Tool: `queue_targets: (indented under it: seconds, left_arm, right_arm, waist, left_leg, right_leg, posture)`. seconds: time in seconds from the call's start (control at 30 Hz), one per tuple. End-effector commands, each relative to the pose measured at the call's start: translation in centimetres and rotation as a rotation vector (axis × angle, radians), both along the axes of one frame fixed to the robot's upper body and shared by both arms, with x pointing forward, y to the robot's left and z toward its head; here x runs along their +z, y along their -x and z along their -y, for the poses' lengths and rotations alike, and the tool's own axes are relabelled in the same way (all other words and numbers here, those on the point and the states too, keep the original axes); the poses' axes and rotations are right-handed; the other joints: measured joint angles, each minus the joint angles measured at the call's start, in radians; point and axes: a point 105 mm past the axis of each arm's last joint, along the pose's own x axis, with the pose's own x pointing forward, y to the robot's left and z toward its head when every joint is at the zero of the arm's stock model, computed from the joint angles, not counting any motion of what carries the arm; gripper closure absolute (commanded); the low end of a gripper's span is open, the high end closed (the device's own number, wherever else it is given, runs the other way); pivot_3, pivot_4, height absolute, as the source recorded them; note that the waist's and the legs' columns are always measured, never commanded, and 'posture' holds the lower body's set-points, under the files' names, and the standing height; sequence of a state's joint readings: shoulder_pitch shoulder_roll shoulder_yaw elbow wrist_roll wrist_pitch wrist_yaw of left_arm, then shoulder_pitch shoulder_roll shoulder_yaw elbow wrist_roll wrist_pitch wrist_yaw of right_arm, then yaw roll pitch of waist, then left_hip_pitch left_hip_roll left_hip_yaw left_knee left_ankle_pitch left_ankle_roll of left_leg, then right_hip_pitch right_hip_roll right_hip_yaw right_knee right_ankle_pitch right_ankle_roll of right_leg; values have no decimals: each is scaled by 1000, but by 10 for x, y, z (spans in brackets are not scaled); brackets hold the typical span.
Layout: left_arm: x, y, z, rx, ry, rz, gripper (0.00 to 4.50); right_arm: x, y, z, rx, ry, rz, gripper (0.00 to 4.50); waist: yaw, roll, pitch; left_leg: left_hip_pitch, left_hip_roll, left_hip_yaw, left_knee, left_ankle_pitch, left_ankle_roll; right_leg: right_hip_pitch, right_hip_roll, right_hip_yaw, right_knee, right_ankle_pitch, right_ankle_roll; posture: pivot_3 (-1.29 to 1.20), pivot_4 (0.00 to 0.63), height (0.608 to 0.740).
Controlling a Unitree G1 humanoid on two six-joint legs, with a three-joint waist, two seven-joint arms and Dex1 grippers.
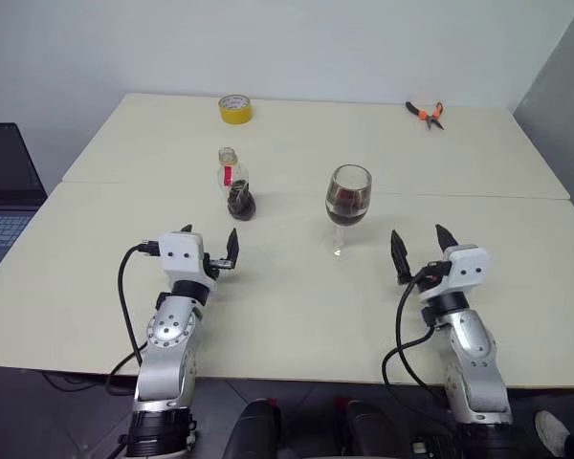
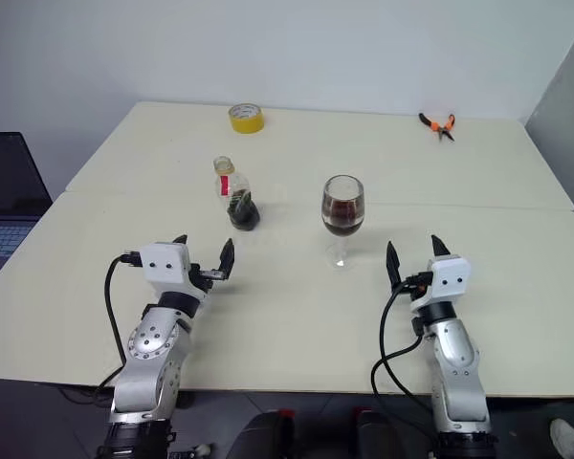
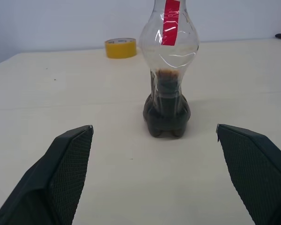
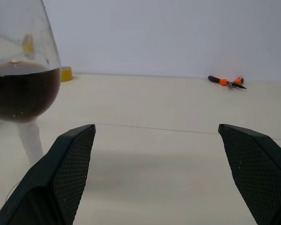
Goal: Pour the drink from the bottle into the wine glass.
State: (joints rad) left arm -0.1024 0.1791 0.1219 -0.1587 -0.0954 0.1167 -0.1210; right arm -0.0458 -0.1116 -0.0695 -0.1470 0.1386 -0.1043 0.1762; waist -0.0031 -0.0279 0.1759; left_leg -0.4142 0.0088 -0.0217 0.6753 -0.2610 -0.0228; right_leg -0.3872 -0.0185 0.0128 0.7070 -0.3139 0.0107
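Both jaws open, left short of bottle (image 1: 235, 185).

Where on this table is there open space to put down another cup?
Bare table lies right of the wine glass, up to the pliers. Another free stretch lies between the yellow tape roll and the pliers. The tightest spot is the gap between the bottle and glass.

A: Any words, brands or numbers to read?

B: None. The bottle (image 3: 169, 70) wears a plain red label (image 3: 170, 22) on its neck, with no lettering that can be made out.
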Motion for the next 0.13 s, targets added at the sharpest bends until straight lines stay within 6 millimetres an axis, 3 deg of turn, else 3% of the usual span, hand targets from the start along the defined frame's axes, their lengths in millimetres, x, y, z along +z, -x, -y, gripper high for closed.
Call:
queue_targets:
  seconds: [0.03, 0.13]
  left_arm:
    - [9, 2, 0, -4, -23, 50, 36]
    - [9, 3, 0, -31, -45, 54, 36]
  right_arm:
    - [13, 0, 6, -18, 5, 59, 0]
    - [12, 0, 6, -15, 10, 55, 0]
  waist:
    - [0, 0, 0]
    - [0, 0, 0]
  left_leg:
    - [0, 0, 0, 0, 0, 0]
    - [0, 0, 0, 0, 0, 0]
  right_leg:
    - [0, 0, 0, 0, 0, 0]
    - [0, 0, 0, 0, 0, 0]
  posture:
    - [0, 150, 740]
    - [0, 150, 740]
